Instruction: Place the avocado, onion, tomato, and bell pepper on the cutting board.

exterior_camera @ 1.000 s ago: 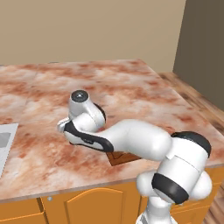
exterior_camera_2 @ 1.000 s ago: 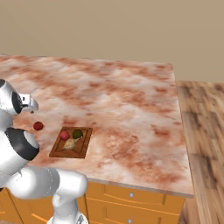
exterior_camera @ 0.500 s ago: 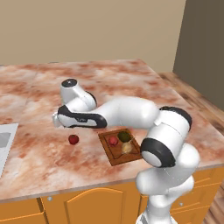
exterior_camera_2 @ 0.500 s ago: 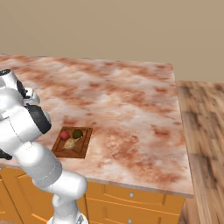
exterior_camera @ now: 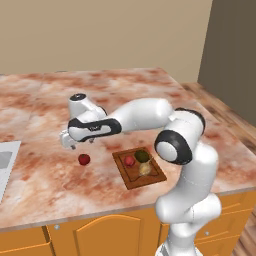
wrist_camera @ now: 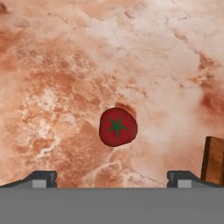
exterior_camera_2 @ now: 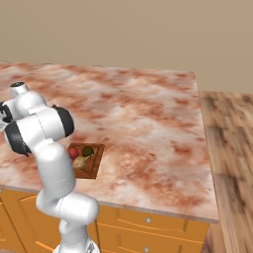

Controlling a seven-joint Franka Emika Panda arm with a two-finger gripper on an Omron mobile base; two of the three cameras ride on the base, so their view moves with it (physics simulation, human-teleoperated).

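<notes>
I saw the gripper (exterior_camera: 67, 140) spread wide, holding nothing, above the tomato (exterior_camera: 84, 159) on the counter (exterior_camera: 45, 175). Right of it, the cutting board (exterior_camera: 138, 168) carried a red item (exterior_camera: 130, 160), avocado (exterior_camera: 142, 155), onion (exterior_camera: 145, 169); the arm partly hid the board from the right.

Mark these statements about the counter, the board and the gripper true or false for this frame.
1. The red tomato with a green star-shaped top lies on the marble counter, off the board. True.
2. The dark-brown wooden cutting board carries three vegetables. True: a red one, the dark olive avocado and the pale tan onion.
3. The gripper is shut on the tomato. False: its fingertips stand wide apart above it, holding nothing.
4. The avocado sits on the bare counter. False: it is on the board.
</notes>
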